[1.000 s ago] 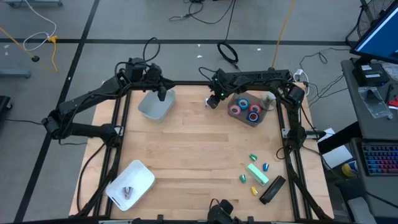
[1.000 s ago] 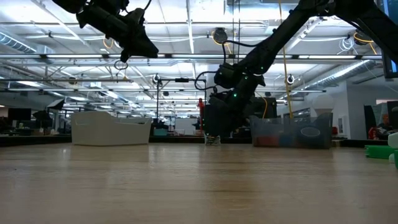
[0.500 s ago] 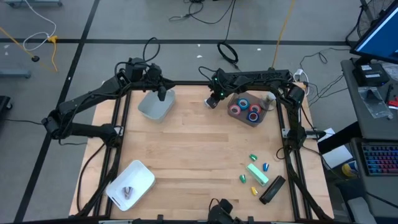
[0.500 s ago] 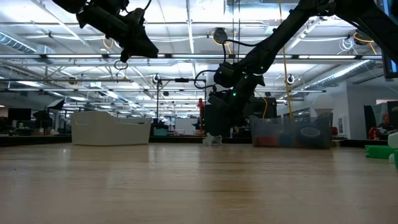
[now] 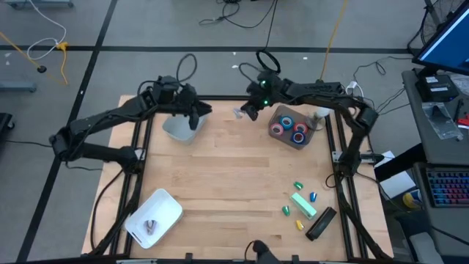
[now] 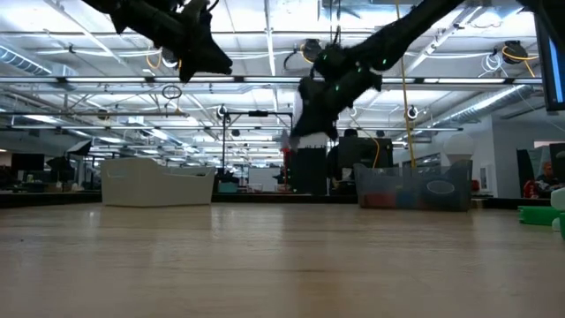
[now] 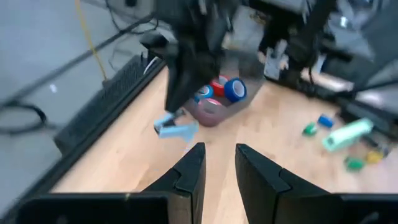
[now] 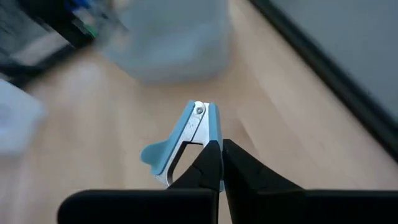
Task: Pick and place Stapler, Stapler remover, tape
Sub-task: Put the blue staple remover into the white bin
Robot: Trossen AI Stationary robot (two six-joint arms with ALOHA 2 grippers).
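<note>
Gripping stapler remover (image 8: pixel 184 142) | right end effector (image 8: pixel 219 163) airborne, blurred | left end effector (image 7: pixel 216 163) narrowly parted

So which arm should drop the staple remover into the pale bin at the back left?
The left, after the right hands it over. The right gripper already has its fingers shut on the blue staple remover, lifted off the table beside the pale bin. The left gripper hangs over that bin, empty.

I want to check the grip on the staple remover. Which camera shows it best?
The right wrist view: the light-blue staple remover sits close up, pinched by the right gripper. The left wrist view shows it smaller; high view, a pale speck; low view, a pale blur.
</note>
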